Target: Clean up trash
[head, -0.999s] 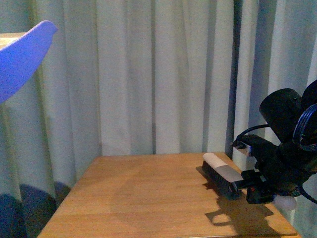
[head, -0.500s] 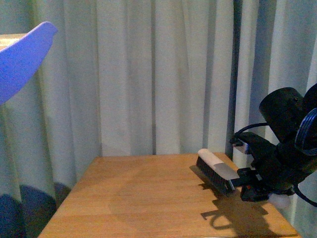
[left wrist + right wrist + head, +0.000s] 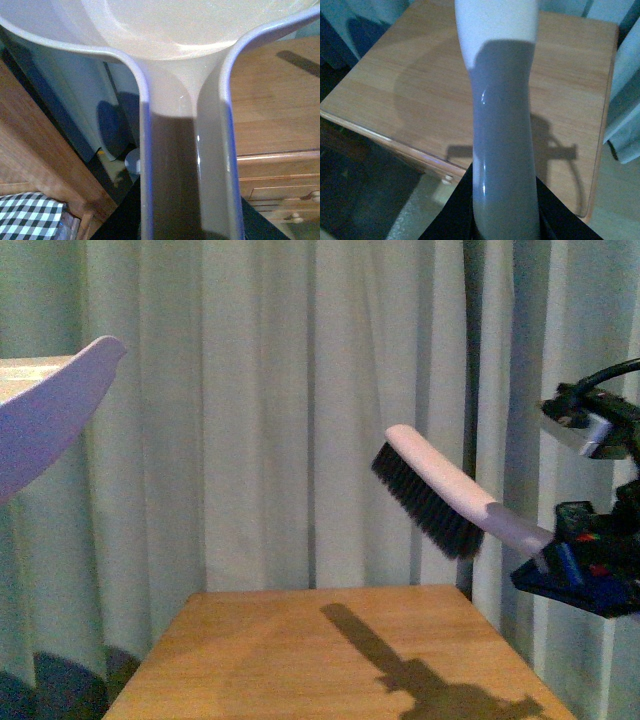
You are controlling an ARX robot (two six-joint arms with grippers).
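Front view: the right gripper [image 3: 560, 565] has its jaws clamped on the handle of the brush [image 3: 440, 500], which sticks out from the jaws, up over the wooden table [image 3: 300, 660]. Left wrist view: the left gripper [image 3: 190, 235] squeezes the dustpan [image 3: 190, 125] handle, and the pan spreads out beyond the jaws. I cannot tell where the trash is

The front camera looks level over the worktop [image 3: 300, 660] toward the curtain [image 3: 260, 410]. The left wrist camera sits tight against the dustpan [image 3: 190, 150] handle. The right wrist camera looks steeply down along the brush [image 3: 502, 125]. All three views share the worktop.
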